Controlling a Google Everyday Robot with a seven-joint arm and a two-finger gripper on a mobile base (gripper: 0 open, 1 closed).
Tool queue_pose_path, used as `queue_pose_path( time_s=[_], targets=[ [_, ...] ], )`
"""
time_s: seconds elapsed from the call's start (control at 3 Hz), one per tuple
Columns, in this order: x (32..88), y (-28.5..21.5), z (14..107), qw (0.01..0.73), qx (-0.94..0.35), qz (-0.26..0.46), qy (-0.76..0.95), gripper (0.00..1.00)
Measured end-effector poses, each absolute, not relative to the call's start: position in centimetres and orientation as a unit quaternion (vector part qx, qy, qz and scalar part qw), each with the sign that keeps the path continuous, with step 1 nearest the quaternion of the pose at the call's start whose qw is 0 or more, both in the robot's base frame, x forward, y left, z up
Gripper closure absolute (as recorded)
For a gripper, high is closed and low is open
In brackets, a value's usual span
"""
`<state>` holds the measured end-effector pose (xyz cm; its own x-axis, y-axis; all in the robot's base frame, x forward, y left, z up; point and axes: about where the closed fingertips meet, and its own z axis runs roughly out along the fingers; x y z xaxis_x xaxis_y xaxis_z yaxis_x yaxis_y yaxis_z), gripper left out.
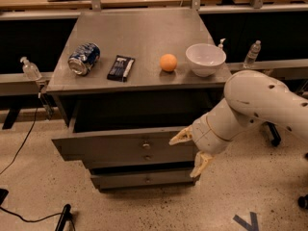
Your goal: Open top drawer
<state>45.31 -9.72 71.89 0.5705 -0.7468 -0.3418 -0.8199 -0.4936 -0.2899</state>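
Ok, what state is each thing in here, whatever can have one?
top drawer: pulled out, open.
bottom drawer: slightly open.
gripper: open, holding nothing, at the right end of the top drawer's front.
soda can: lying on its side.
bowl: upright, looks empty.
water bottle: upright.

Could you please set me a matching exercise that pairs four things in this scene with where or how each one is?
Things:
1. blue can
2. white bowl
3. top drawer
4. gripper

Places or states:
A. pulled out of the cabinet
B. lying on its side, at the view's left on the cabinet top
C. open, at the drawer front's right end
D. upright, just right of the orange

Pairs: 1-B, 2-D, 3-A, 4-C.
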Motion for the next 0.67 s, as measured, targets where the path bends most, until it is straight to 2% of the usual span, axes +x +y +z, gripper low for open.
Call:
queue_pose_path(
  time_s=[0.33,0.67],
  targets=[
    [45.6,-9.4,72.4,0.228,-0.858,0.074,0.454,0.36],
    [48.2,-7.8,73.0,0.246,-0.858,0.048,0.448,0.26]
  ],
)
